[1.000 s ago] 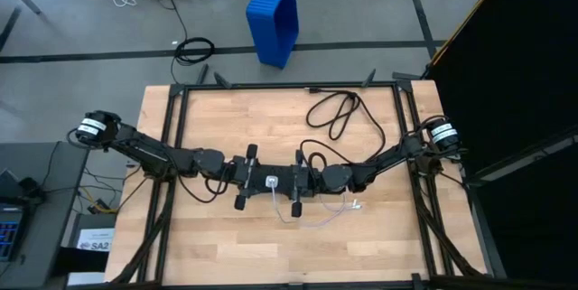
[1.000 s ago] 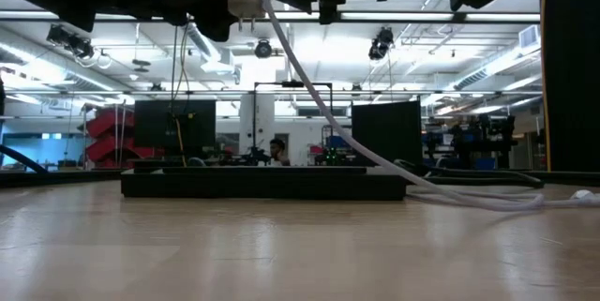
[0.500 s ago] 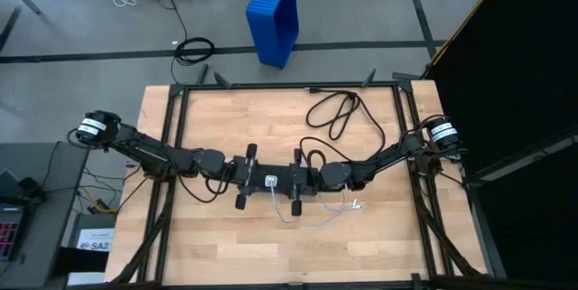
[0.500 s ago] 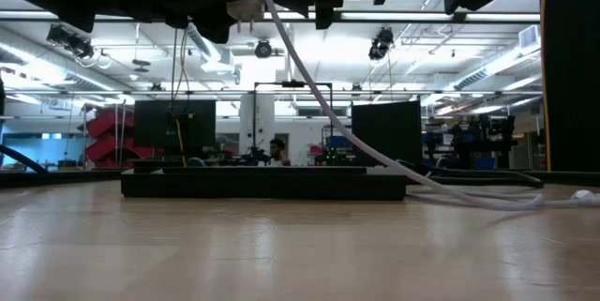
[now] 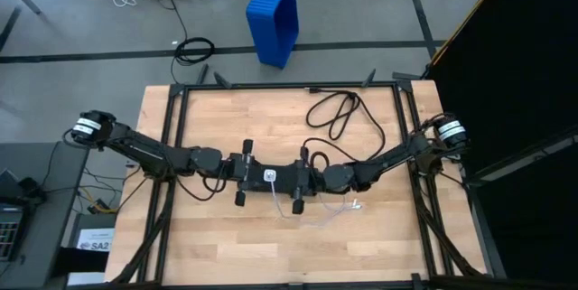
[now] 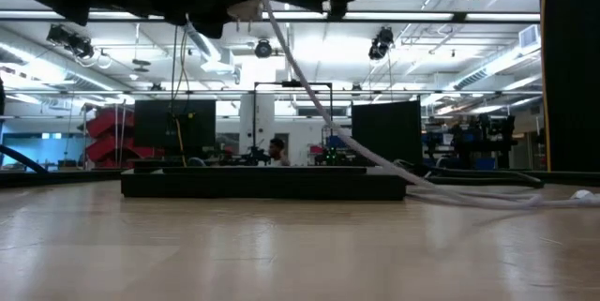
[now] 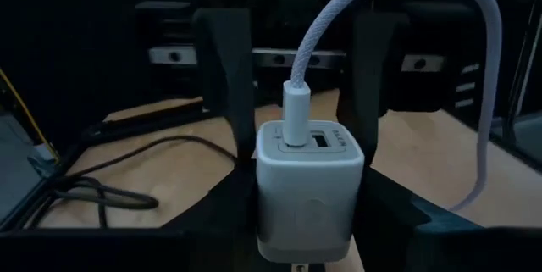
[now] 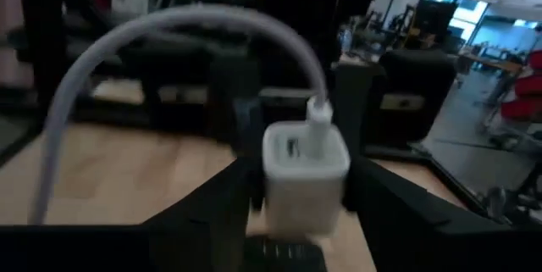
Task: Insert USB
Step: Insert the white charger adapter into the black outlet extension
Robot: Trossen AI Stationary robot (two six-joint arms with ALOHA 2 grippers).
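A white charger cube [image 5: 269, 176] hangs high over the table's middle, with my left gripper [image 5: 260, 178] shut on it. The USB, a thin white cable [image 6: 309, 95], has one plug [image 7: 296, 111] stuck into a port on the cube's face. From there it arcs over, drops to the table, and ends at a free plug [image 5: 357, 205]. My right gripper [image 7: 301, 69] faces the cube from the right. It is open, its fingers standing on either side of the plug and apart from it. My left gripper pinches the charger cube by two opposite sides [image 7: 264, 213] between its two fingers [image 7: 212, 225]. The fingers come in level from the table's left. The cube is lifted clear of the table, its port face turned upward, with the cable hanging from it.
A thick black cord [image 5: 339, 114] lies looped on the far right part of the table. A long black bar [image 6: 262, 184] lies across the table's far side. A blue bin [image 5: 274, 19] stands on the floor beyond the table. Black frame rails [image 5: 176, 127] line the table's edges.
My right gripper has opened a little wider. The cube and the plugged cable have shifted slightly toward the table's far side.
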